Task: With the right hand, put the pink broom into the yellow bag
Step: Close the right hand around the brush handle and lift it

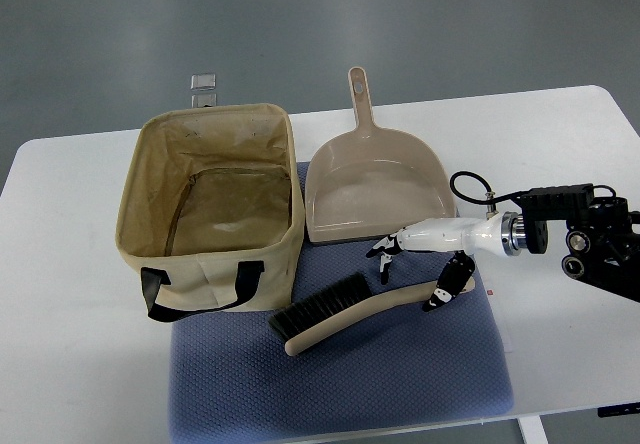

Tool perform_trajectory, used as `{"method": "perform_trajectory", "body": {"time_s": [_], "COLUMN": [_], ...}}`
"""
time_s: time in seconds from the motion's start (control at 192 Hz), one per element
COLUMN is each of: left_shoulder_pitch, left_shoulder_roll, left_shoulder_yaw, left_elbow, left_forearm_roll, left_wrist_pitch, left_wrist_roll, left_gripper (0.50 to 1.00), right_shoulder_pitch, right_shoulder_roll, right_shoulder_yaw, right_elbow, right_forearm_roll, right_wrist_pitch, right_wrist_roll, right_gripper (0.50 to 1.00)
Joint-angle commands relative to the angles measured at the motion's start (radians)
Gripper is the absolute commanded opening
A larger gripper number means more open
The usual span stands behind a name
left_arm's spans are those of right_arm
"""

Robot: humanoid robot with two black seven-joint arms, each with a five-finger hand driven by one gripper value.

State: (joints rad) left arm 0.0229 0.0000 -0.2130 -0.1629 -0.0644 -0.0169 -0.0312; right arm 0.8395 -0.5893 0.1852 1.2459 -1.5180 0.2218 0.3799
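Note:
The pink-beige broom (340, 317) lies on the blue mat (400, 379). Its dark bristles point left toward the bag and its handle runs right. My right hand (411, 281) comes in from the right and hovers over the handle's right end. Its fingers are spread, some just above the handle and the thumb beside the handle's tip, and they are not closed on it. The yellow fabric bag (135, 179) stands open and empty on the left, with black straps on its near side. The left arm does not show.
A matching dustpan (375, 189) lies behind the broom, its handle pointing away, partly on the mat. The white table (70, 364) carries everything. Two small metal squares (203, 89) lie on the floor beyond the bag.

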Motion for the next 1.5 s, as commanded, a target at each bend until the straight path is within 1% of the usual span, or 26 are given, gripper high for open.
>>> {"method": "perform_trajectory", "body": {"time_s": [0.0,0.172,0.302,0.355,0.469,0.506,0.537,0.584,0.668,0.704,0.741,0.829,0.845,0.866,0.892,0.96,1.007,1.027,1.074,1.236,1.398,1.497], "left_shoulder_pitch": [0.0,0.0,0.0,0.0,0.0,0.0,0.0,0.0,0.0,0.0,0.0,0.0,0.0,0.0,0.0,0.0,0.0,0.0,0.0,0.0,0.0,0.0], "left_shoulder_roll": [0.0,0.0,0.0,0.0,0.0,0.0,0.0,0.0,0.0,0.0,0.0,0.0,0.0,0.0,0.0,0.0,0.0,0.0,0.0,0.0,0.0,0.0], "left_shoulder_yaw": [0.0,0.0,0.0,0.001,0.0,0.0,0.0,0.0,0.001,0.0,0.0,0.0,0.0,0.0,0.0,0.0,0.0,0.0,0.0,0.0,0.0,0.0], "left_elbow": [0.0,-0.001,0.0,-0.001,0.0,0.0,0.0,-0.001,0.0,0.0,0.0,0.0,0.0,0.0,0.0,0.0,-0.001,0.0,0.0,0.0,0.0,0.0], "left_forearm_roll": [0.0,0.0,0.0,0.0,0.0,0.0,0.0,0.0,0.0,0.0,0.0,0.0,0.0,0.0,0.0,0.0,0.0,0.0,0.0,0.0,0.0,0.0], "left_wrist_pitch": [0.0,0.0,0.0,0.0,0.0,0.0,0.0,0.0,0.0,0.0,0.0,0.0,0.0,0.0,0.0,0.0,0.0,0.0,0.0,0.0,0.0,0.0], "left_wrist_roll": [-0.001,0.001,-0.001,-0.001,-0.001,0.001,-0.001,0.001,0.001,-0.001,0.001,-0.001,0.001,0.001,0.001,0.001,0.001,0.001,0.001,0.001,0.001,0.001], "left_gripper": [1.0,1.0,1.0,1.0,1.0,1.0,1.0,1.0,1.0,1.0,1.0,1.0,1.0,1.0,1.0,1.0,1.0,1.0,1.0,1.0,1.0,1.0], "right_shoulder_pitch": [-0.005,-0.013,-0.019,-0.02,-0.022,-0.023,-0.022,-0.022,-0.022,-0.022,-0.022,-0.02,-0.02,-0.02,-0.019,-0.019,-0.019,-0.017,-0.019,-0.02,-0.023,-0.022], "right_shoulder_roll": [0.0,0.002,0.0,0.0,0.002,0.002,0.002,0.002,0.0,0.0,0.0,0.0,-0.001,-0.001,-0.003,-0.006,-0.007,-0.007,-0.009,-0.012,-0.014,-0.03], "right_shoulder_yaw": [0.002,0.002,0.004,0.004,0.004,0.004,0.004,0.004,0.004,0.004,0.004,0.005,0.005,0.005,0.007,0.007,0.007,0.008,0.008,0.008,0.01,0.014], "right_elbow": [0.0,0.0,0.0,0.0,0.0,0.0,0.0,0.0,0.0,0.0,0.0,0.0,0.001,0.001,0.001,0.001,0.001,0.001,0.001,0.001,0.003,0.006], "right_forearm_roll": [-0.002,-0.022,-0.028,-0.03,-0.033,-0.04,-0.044,-0.044,-0.045,-0.045,-0.045,-0.045,-0.045,-0.045,-0.045,-0.045,-0.045,-0.044,-0.044,-0.044,-0.044,-0.036], "right_wrist_pitch": [-0.004,-0.019,-0.022,-0.022,-0.022,-0.022,-0.022,-0.022,-0.022,-0.022,-0.022,-0.021,-0.021,-0.021,-0.021,-0.021,-0.019,-0.019,-0.021,-0.021,-0.021,-0.036], "right_wrist_roll": [-0.003,-0.004,-0.012,-0.012,-0.012,-0.012,-0.012,-0.012,-0.01,-0.009,-0.009,-0.007,-0.006,-0.006,-0.004,-0.001,0.004,0.005,0.016,0.04,0.044,0.07], "right_gripper": [0.928,0.919,0.897,0.874,0.858,0.834,0.827,0.805,0.789,0.76,0.754,0.699,0.682,0.676,0.644,0.601,0.548,0.539,0.503,0.5,0.5,0.5]}}
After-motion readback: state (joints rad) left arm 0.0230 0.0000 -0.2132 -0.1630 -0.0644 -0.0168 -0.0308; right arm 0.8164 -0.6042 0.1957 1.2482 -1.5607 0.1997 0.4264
